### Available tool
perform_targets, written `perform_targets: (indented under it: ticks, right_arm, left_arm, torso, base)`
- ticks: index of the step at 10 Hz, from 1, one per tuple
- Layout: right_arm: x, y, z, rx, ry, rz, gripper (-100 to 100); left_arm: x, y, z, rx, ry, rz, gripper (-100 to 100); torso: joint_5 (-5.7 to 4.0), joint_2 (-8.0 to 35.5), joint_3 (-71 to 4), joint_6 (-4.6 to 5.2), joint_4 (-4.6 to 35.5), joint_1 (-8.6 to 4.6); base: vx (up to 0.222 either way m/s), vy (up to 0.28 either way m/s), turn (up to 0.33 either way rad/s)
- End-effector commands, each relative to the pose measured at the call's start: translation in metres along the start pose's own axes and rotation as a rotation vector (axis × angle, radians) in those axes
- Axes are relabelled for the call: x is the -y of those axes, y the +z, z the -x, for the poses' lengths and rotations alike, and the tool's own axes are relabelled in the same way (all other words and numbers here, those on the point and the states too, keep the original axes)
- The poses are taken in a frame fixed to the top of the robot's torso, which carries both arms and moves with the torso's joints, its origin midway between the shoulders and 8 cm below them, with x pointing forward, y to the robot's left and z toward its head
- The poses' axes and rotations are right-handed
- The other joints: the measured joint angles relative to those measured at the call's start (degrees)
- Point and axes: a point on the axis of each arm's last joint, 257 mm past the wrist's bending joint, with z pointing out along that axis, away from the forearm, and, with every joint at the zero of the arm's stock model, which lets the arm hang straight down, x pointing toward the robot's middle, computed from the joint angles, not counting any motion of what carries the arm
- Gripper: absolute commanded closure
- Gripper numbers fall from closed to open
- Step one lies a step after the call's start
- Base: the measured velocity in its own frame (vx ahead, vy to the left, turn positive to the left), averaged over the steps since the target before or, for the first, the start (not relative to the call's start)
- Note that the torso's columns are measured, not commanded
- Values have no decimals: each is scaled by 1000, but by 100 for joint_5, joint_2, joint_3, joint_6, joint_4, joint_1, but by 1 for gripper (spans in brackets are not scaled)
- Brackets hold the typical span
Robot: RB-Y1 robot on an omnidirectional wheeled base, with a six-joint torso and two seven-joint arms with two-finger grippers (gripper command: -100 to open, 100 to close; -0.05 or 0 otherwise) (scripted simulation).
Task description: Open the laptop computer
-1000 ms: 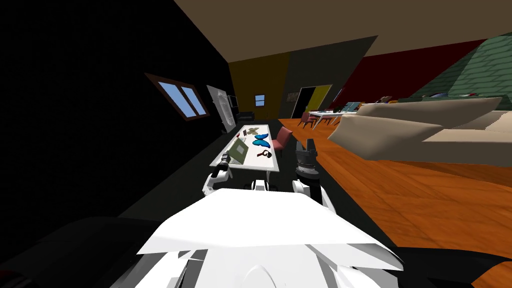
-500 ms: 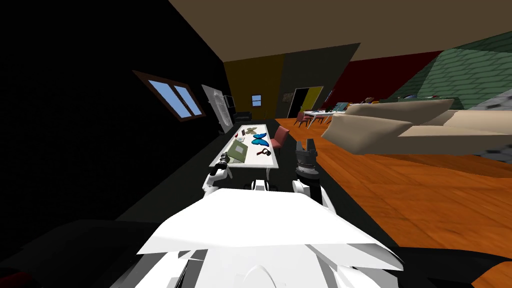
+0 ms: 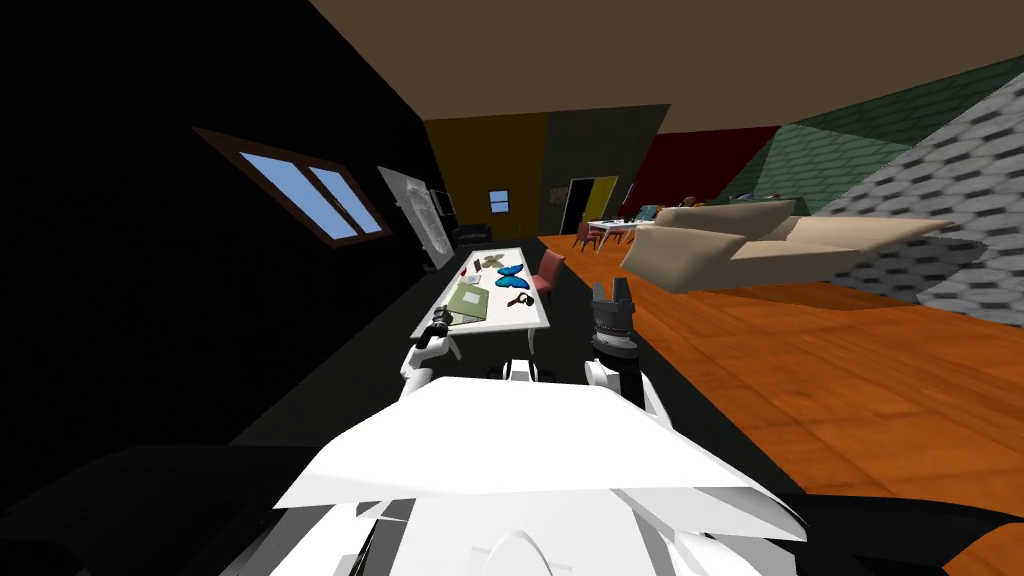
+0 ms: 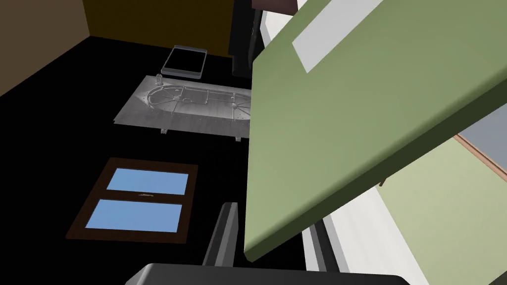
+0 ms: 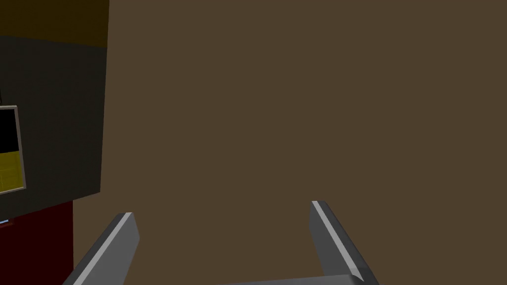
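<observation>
Laptop (image 3: 468, 300), green, lies at the near end of the white tabletop (image 3: 537, 318), at 11 o'clock ahead. Its lid (image 4: 356, 109) is lifted off the base and hides the tip of one finger of the left pincer (image 3: 440, 322), which isn't holding the lid. The right pincer (image 5: 220, 209), at 1 o'clock, is spread on nothing; a blue butterfly (image 3: 512, 276) and items too small to identify lie beyond.

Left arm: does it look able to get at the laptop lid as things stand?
Probably yes. The left gripper is at the near edge of the white table beside the green laptop, and the left wrist view shows its lid, partly raised, right in front with nothing between.
</observation>
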Motion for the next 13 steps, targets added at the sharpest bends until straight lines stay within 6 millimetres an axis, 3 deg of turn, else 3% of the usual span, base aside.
perform_targets:
  ticks: [1,2,13]
  right_arm:
    - [0,0,0,0,0,0,0]
    - [0,0,0,0,0,0,0]
    - [0,0,0,0,0,0,0]
  left_arm:
    - [-5,4,28,38,-36,6,100]
    - [11,17,45,75,0,-15,-100]
    - [78,48,176,347,30,-81,-100]
  torso:
    - [-2,-3,0,-10,1,-1]
    - [-2,-24,-12,-16,-7,-5]
    - [-2,0,4,-9,-1,-6]
  base:
    - [-53,21,-50]
    - [-117,20,-361]
    - [-135,12,-254]
